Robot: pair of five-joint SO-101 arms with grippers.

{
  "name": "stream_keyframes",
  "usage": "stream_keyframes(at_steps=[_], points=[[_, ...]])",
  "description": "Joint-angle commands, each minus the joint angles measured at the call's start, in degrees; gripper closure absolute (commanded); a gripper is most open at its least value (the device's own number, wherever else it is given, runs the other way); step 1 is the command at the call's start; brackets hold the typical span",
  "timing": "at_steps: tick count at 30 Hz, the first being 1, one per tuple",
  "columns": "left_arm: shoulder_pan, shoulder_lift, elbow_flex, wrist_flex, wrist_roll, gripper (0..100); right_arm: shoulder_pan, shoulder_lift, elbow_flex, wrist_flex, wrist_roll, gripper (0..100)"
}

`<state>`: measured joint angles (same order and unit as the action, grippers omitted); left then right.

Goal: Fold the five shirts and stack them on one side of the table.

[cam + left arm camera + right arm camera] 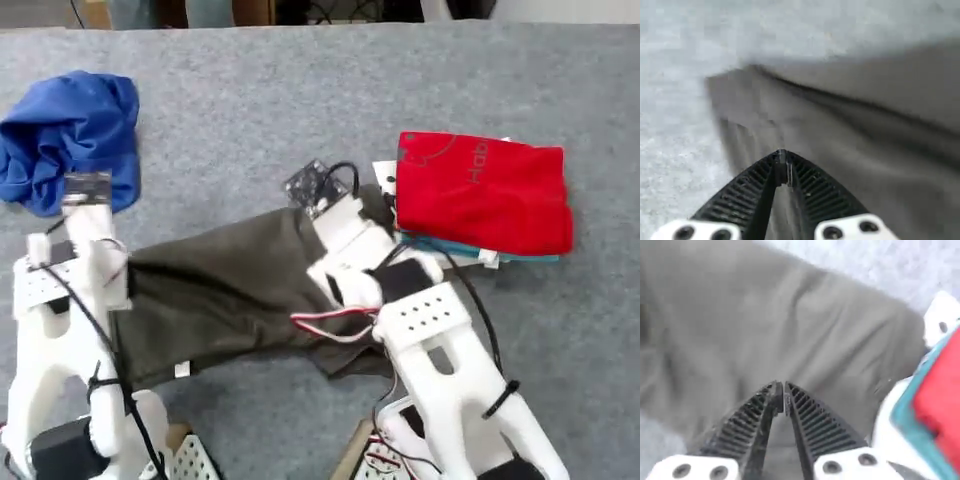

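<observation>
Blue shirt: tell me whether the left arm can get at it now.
Probably yes, once freed: the left gripper is shut on the olive shirt, but the blue shirt lies close by, nothing between.

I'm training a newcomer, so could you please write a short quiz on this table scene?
1. True or false: the blue shirt is folded on the stack.
2. Which shirt tops the stack? A red, B blue, C dark.
3. Fill in: the left gripper and right gripper are shut on the ___ shirt.
Key: 1 false, it lies crumpled apart; 2 A, the red shirt; 3 dark shirt.
</observation>
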<state>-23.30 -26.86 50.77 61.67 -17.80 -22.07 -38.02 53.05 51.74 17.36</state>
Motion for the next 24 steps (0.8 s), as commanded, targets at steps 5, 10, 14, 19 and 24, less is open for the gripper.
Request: stream_keyframes(at_steps=[5,10,14,19,24], points=[[3.91,0.18,3.74,-4.66,-1.67,97,4.84,14.73,-16.31,-4.84,0.26,98.3],[-2.07,0.18,6.29,-7.38,2.64,97,5.19,33.71,-27.74,-5.27,0.53,98.3],[-7.25,0.18,7.43,-7.30,2.37,97,5.45,50.51,-37.23,-7.21,0.70,98.3],[-11.65,0.09,7.52,-5.10,-1.14,97,8.09,68.18,-53.67,-7.30,0.62,98.3],[-13.85,-0.09,4.53,2.55,-3.96,97,9.23,78.29,-71.25,1.85,0.62,98.3]])
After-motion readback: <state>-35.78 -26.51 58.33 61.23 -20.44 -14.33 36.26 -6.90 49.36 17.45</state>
